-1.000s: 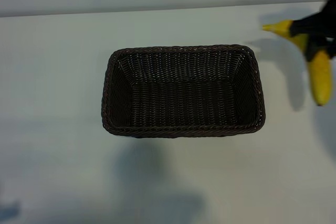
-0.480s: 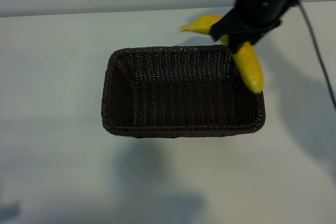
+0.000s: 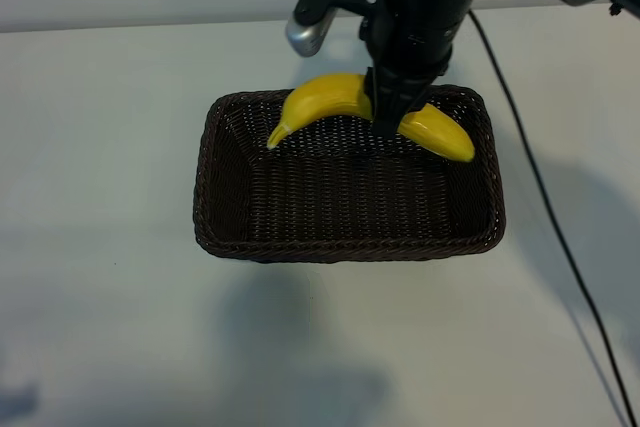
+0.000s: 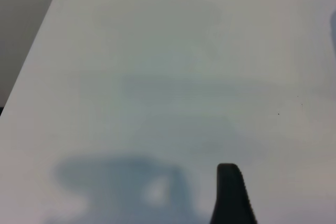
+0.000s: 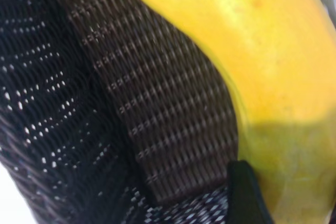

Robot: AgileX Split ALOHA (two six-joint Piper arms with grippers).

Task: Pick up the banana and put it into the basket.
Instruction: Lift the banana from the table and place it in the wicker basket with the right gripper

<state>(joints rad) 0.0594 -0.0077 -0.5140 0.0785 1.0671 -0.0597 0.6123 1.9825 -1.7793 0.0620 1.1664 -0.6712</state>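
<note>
The yellow banana point(image 3: 320, 97) hangs level over the far side of the dark brown wicker basket point(image 3: 350, 250), stem tip pointing left. My right gripper point(image 3: 388, 112) reaches down from above and is shut on the banana's middle. The right wrist view is filled by the banana point(image 5: 252, 40) against the basket's woven wall point(image 5: 157, 103), with one dark finger point(image 5: 247, 192) pressed on the peel. I cannot tell whether the banana touches the basket. My left arm is out of the exterior view. Its wrist view shows one finger point(image 4: 231, 192) over bare table, holding nothing.
The basket stands mid-table on a white tabletop point(image 3: 100, 147). A black cable point(image 3: 540, 187) trails from the right arm down the table's right side. The table's back edge point(image 3: 150, 25) runs behind the basket. The left wrist view shows a table edge point(image 4: 31, 61).
My right arm carried the banana leftward from beside the basket's right end to over its far side. The banana turned from hanging lengthwise to lying across. The left view has no earlier frame.
</note>
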